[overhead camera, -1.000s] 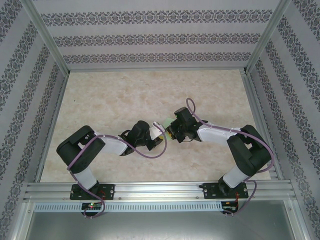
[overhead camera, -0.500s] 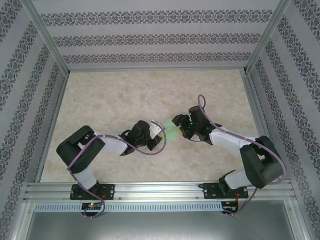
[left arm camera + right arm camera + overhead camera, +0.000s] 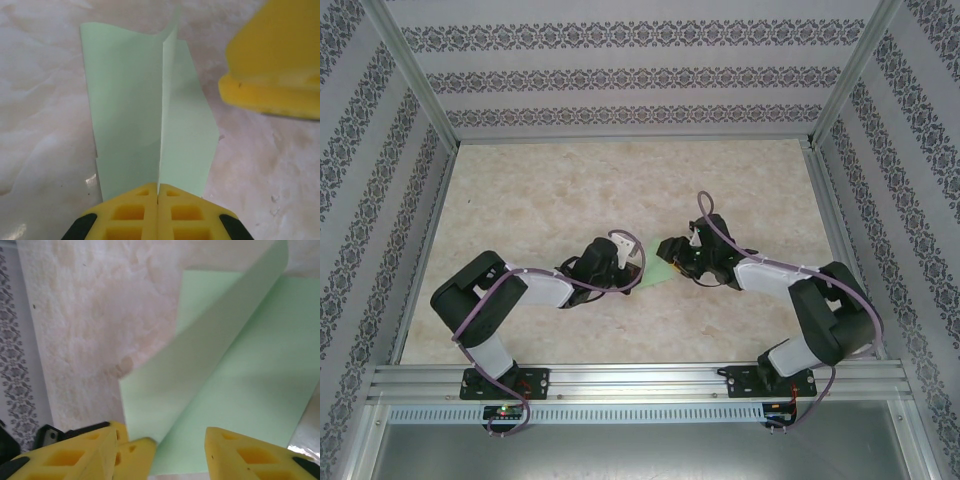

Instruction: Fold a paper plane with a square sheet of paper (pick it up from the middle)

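1. Nearest the top camera, an aluminium rail (image 3: pixel 640 378) runs along the near edge of the tabletop (image 3: pixel 570 180) and carries both arm bases.
2. The left arm (image 3: pixel 535 290) and the right arm (image 3: pixel 820 310) bend inward from their bases, each with a purple cable (image 3: pixel 610 300) looped along it. Their wrists meet near the middle of the tabletop.
3. The left tool (image 3: pixel 638 263) points right and the right tool (image 3: pixel 670 256) points left. Their tips are close together over the sheet of paper (image 3: pixel 657 270).
4. From the left wrist, the left tool (image 3: pixel 158 195) has its two yellow fingers pressed together. They are clamped on the near end of the sheet's raised centre crease.
5. Beyond that grip, the pale green sheet (image 3: pixel 130 100) spreads out on the marbled tabletop (image 3: pixel 40 100). One wide panel lies left of the crease and a narrower one right of it. The crease stands up as a thin ridge running away from the fingers.
6. One yellow finger (image 3: pixel 275 50) of the right tool hangs at the upper right of that view, just beside the sheet's far right edge and blurred.
7. From the right wrist, the right tool (image 3: pixel 165 440) has its fingers apart with a clear gap. A curled flap of the sheet (image 3: pixel 240 365) rises through that gap, and I cannot tell whether either finger touches it.
8. Farthest back, patterned walls (image 3: pixel 620 75) close in the tabletop on three sides.
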